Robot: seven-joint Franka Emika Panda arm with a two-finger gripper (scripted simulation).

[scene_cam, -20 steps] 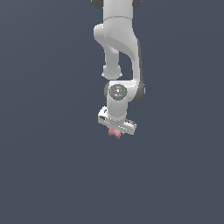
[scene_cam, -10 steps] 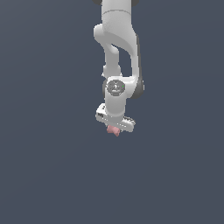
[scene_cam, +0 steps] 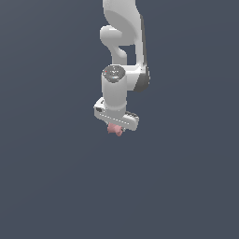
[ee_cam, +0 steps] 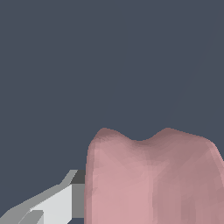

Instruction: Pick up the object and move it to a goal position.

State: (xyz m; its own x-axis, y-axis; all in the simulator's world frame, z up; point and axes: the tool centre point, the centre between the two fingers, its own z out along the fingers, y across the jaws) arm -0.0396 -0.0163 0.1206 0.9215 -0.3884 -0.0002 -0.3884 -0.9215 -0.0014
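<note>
arm's swung a bit toward the exterior view's left since before, gripper (scene_cam: 115, 127) jaws clamped on the pink object (scene_cam: 114, 129), mostly hidden under it, fingers (ee_cam: 57, 205) barely visible

No text, label, brand, number or sign can be read in either view. The white arm (scene_cam: 122, 56) and its hand (scene_cam: 115, 127) carry plain, unmarked surfaces, and the pink object (ee_cam: 151, 179) right at the hand has none either. The dark grey background around them is equally bare of any writing.
</note>
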